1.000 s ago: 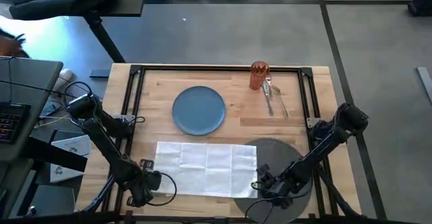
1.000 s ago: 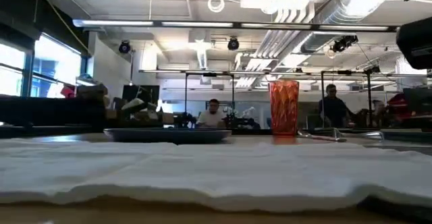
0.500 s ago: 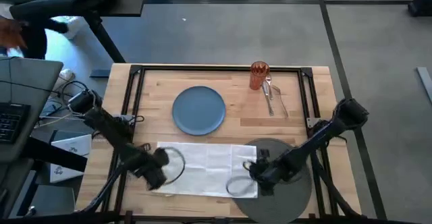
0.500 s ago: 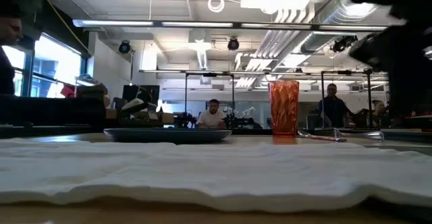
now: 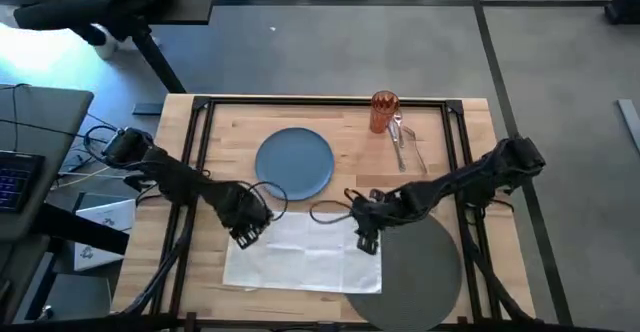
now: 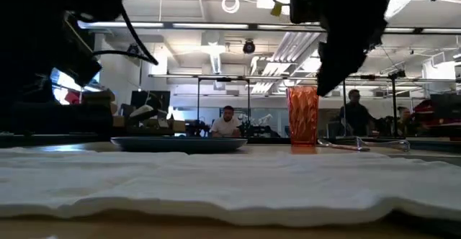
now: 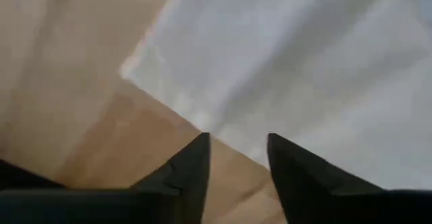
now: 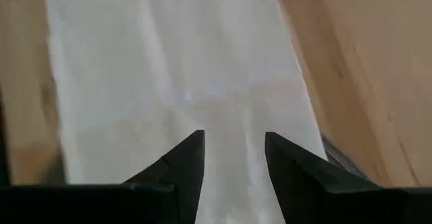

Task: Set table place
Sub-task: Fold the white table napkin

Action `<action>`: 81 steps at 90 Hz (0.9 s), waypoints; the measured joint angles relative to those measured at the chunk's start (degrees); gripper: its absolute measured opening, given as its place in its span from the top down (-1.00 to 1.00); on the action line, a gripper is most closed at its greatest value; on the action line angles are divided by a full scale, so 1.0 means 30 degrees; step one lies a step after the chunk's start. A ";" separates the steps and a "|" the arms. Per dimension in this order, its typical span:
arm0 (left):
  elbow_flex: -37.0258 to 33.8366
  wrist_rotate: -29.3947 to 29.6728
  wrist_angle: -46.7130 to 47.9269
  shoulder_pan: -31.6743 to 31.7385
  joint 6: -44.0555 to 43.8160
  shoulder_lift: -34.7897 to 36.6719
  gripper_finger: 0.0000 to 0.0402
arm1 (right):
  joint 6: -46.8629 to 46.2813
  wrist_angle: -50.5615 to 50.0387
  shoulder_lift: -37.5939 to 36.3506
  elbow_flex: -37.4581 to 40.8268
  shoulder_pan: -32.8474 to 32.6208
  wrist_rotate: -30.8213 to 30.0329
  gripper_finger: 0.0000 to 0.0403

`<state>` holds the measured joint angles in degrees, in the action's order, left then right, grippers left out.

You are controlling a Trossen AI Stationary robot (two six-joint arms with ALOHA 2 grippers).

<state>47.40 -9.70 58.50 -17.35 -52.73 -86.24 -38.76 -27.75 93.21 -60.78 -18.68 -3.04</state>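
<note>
A white napkin [image 5: 305, 257] lies flat near the table's near edge, its right end resting on the round dark grey mat [image 5: 410, 272]. My left gripper [image 5: 243, 238] hangs open above the napkin's far left corner [image 7: 135, 69]. My right gripper [image 5: 366, 240] hangs open above the napkin's far right part [image 8: 175, 62]. Neither touches the cloth. The blue plate [image 5: 295, 162] sits at the table's middle. The orange tumbler [image 5: 384, 112] stands at the far edge, and the silver cutlery [image 5: 405, 148] lies just beside it.
A black rail frame [image 5: 320, 102] runs along the table's edges. A grey desk with a keyboard [image 5: 20, 182] stands left of the table. In the low view, people [image 6: 227, 122] sit far off in the room behind. Bare wood [image 5: 440, 187] shows right of the plate.
Both grippers have gone from the table's near edge toward the far edge and toward the middle, ending over the napkin's far corners. The napkin, plate, tumbler and cutlery have stayed in place.
</note>
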 joint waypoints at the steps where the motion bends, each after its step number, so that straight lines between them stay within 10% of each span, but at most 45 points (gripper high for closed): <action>1: 0.0000 0.0078 0.0131 0.0141 0.0218 0.0000 0.19 | -0.0097 0.0073 0.0024 0.0019 0.0000 0.0039 0.31; 29: -0.1922 0.1300 -0.0504 0.2620 0.5953 -0.0167 0.13 | -0.4025 -0.0034 0.0306 0.0045 -0.0022 -0.0318 0.31; 65: -0.2137 0.1396 -0.1776 0.2889 0.8654 -0.0010 0.92 | -0.7558 -0.3481 0.0299 0.0052 0.1006 -0.0177 0.30; 81: -0.0557 0.1661 -0.0732 0.2764 0.8671 0.0644 0.98 | -0.5623 -0.4047 0.0551 0.0676 0.2571 0.1346 0.18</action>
<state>45.73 -4.72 56.30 -9.06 -26.72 -84.31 -55.63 -39.89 94.86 -58.75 -10.96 1.00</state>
